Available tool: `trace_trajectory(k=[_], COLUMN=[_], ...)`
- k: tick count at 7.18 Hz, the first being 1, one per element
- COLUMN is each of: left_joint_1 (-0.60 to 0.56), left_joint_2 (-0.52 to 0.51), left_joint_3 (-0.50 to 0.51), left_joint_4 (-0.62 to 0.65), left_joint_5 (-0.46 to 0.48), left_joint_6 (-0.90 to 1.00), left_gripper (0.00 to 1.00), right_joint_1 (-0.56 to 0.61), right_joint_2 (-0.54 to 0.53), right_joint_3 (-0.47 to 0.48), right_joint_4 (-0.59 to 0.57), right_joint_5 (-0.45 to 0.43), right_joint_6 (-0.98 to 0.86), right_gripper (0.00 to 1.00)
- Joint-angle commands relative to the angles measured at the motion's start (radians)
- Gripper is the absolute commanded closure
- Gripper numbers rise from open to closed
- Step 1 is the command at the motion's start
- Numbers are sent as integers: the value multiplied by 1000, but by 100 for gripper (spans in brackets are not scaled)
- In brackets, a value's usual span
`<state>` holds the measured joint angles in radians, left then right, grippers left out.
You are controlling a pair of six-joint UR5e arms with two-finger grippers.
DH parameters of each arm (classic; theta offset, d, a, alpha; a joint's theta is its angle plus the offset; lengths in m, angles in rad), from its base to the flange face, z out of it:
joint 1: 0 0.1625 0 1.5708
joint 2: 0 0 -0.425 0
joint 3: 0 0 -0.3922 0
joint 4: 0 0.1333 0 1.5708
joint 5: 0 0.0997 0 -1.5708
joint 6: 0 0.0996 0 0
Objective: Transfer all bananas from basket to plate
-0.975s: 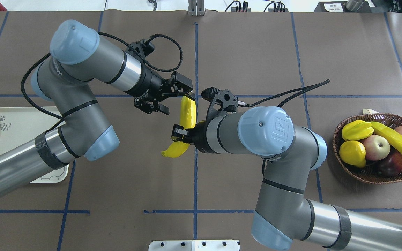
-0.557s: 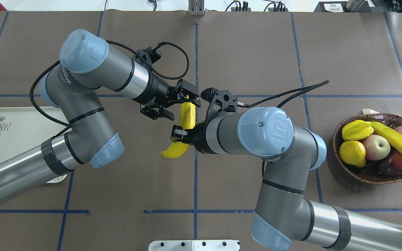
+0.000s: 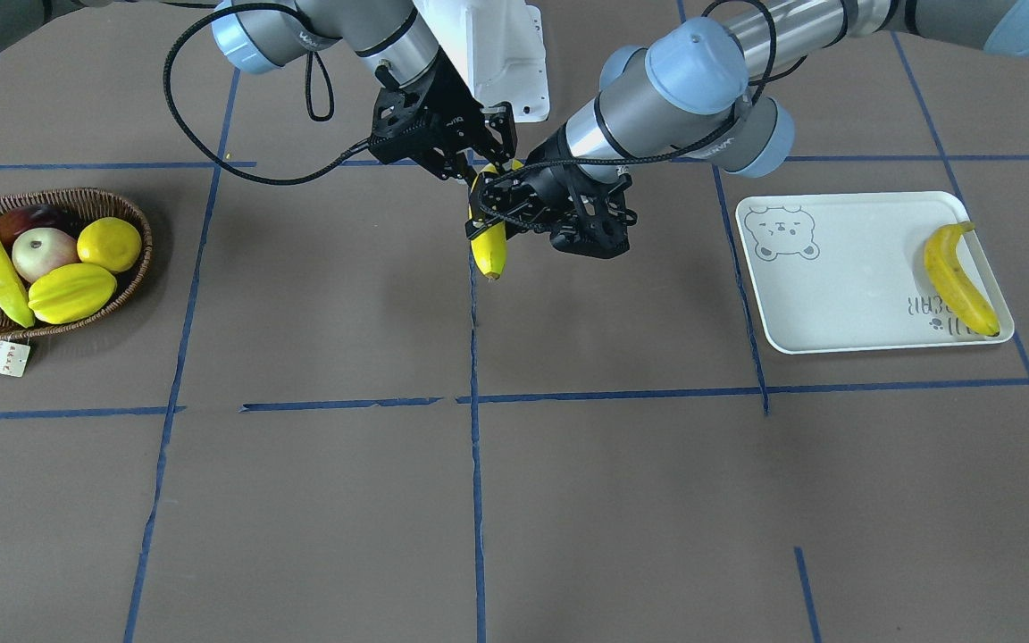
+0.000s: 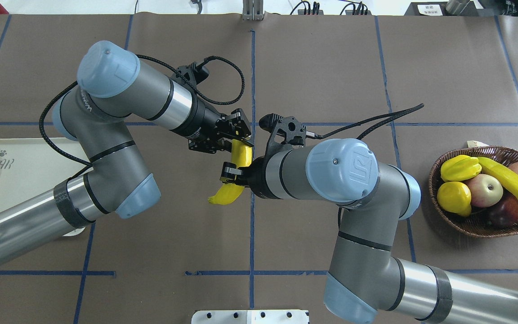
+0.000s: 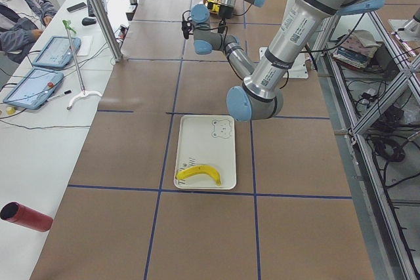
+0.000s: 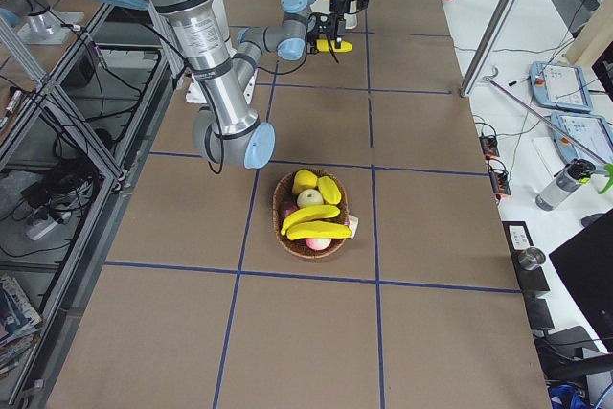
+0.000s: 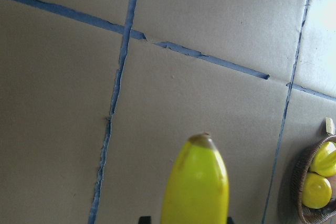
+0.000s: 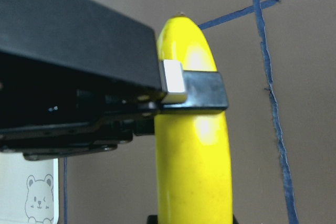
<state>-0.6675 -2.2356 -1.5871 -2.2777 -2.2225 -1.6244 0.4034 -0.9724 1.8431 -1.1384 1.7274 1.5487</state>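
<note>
The right hand (image 4: 234, 174), nearer the robot, is clamped across the middle of a banana (image 4: 227, 194), which it holds clear above the desk (image 4: 173, 252) near the centre line. Just beyond it, the left hand (image 4: 237, 138) is closed on the same fruit's far end, with a finger pressed to either side. Off to the robot's left, the plate (image 3: 845, 268) carries a second banana (image 3: 957, 281) along its outer short edge. Off to the right, the basket (image 4: 479, 230) holds two more bananas (image 4: 511, 182), one reaching over the rim. Beside them lie a star fruit (image 4: 460, 167), a lemon (image 4: 454, 198) and apples (image 4: 484, 189).
</note>
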Motion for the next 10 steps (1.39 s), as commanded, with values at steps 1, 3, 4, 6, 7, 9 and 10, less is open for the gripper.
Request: trace_trajectory(k=[1,3,4,6,7,9,10], left_joint_1=[0,-6,-10,-61,-105,-231,-288], left_joint_2=[5,11,22,94,138,264,334], left_joint_3=[-10,-11,-11,-14,-14,-16,-19], left_joint_4=[-3,-3,-3,-3,3,12,14], left_joint_5=[0,0,0,-3,1,-3,-2], left_joint_6=[0,-2,0,5,3,5,6], left_gripper=[98,100,100,100,100,100,100], right_joint_1=[0,2,21,102,151,205,250], right_joint_2=[3,6,6,-6,-12,-12,-19], right_joint_3=[-1,4,10,13,13,16,21], right_joint_4=[0,3,-1,-14,-73,-217,-319], right_joint_5=[-11,-9,1,116,177,230,265], right_joint_6=[5,-1,-1,-1,-5,-56,-127], right_gripper=[1,0,0,0,0,0,0])
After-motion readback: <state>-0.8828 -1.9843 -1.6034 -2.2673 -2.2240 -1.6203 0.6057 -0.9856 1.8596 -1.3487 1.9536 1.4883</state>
